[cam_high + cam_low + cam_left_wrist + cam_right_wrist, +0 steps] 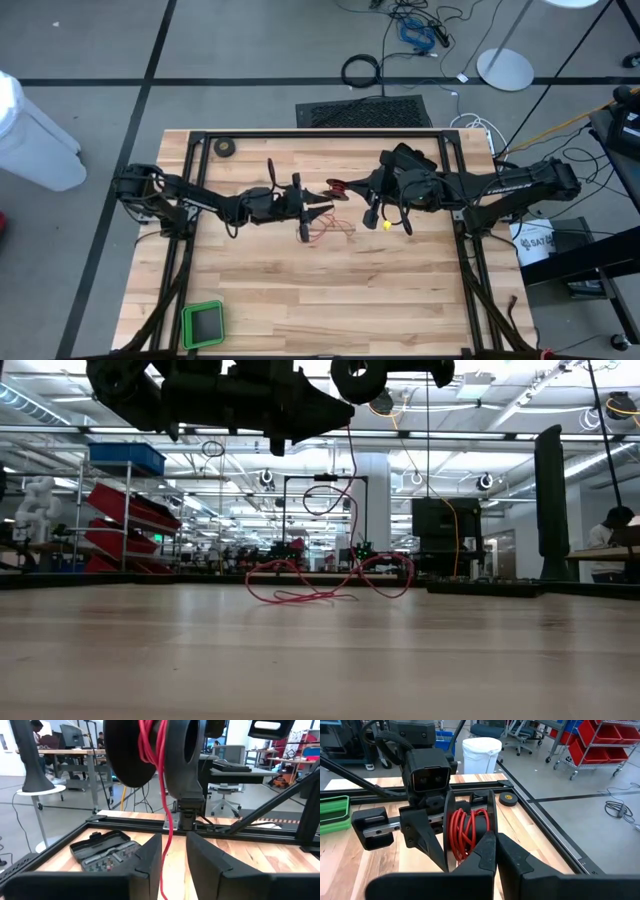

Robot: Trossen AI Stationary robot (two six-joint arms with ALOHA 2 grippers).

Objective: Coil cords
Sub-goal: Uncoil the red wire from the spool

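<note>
High view. Reel (340, 187) sits in the air between the two grippers, near the table's (300, 300) middle, its flat faces toward the table's front and back edges, so its axle runs across the line from one arm to the other. Right gripper (352, 190) comes at the reel from the right. Left gripper (322, 209) lies just left of the reel and slightly nearer the table's front edge; it is the arm closer to the loose wire (325, 228), which lies in slack loops on the wood just in front of the reel.

Low view. Wire hangs down from the reel, too dark to place here, to a loose tangle (325, 585) on the table. Free run is close to upright, then sprawls sideways.

Left wrist view. Reel (150, 750) fills the space ahead of the left fingers (145, 862), which stand narrowly apart with the hanging wire (166, 830) running down through the gap. No clear pinch; I judge the wire is guided, not clamped.

Right wrist view. Right fingers (485, 851) are closed tight on one of the reel's (467, 832) flanges, red turns showing between the flanges. Left gripper (427, 837) faces it from beyond.

Judgement: the next wrap turns on the left gripper carrying the wire round the reel's axle.
</note>
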